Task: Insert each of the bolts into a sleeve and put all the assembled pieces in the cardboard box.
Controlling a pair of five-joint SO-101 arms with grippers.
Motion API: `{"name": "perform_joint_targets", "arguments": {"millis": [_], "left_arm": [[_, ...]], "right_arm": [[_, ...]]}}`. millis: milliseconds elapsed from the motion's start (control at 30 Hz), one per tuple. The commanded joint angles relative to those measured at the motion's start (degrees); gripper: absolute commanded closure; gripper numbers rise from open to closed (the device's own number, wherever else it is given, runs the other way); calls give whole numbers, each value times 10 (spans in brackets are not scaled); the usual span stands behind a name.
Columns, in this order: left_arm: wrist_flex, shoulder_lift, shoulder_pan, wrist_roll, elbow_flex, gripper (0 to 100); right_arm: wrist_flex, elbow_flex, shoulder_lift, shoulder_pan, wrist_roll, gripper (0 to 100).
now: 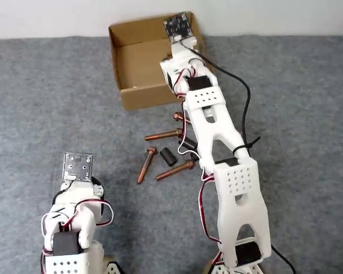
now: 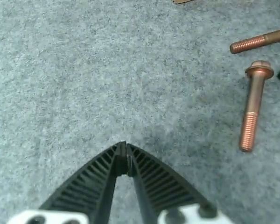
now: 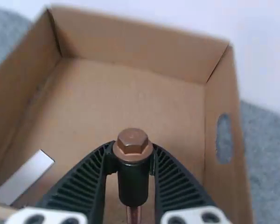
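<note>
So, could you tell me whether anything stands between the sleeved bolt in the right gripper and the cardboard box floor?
Nothing visible does: the right gripper holds the sleeved bolt over the cardboard box, whose floor beneath is bare.

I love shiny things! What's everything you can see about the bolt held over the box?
The bolt is copper-coloured metal with a six-sided head on a round flange. It sits in a black sleeve, its threaded end poking out the far side. The right gripper is shut on the sleeve, ribbed black fingers pressing both sides. The piece hangs over the floor of the cardboard box, apparently not touching it.
</note>
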Motion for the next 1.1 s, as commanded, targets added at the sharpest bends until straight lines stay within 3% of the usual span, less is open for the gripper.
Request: {"name": "perform_joint_targets", "arguments": {"millis": [0,133,300,367,667,1067], "left_arm": [[-11,0,0,-7,-1,995],[-11,0,0,-7,-1,995],[-11,0,-1,-7,-1,995],[-11,0,-1,-7,-1,995],[-11,0,-1,-7,-1,995],[-11,0,-2,-7,-1,995]], "right_arm": [[3,-48,7,9,11,991],[36,-51,34,9,55,981],[73,-51,37,7,58,816],[96,-62,37,7,58,796],[177,-199,37,5,58,992],[561,-445,39,0,55,978]]}}
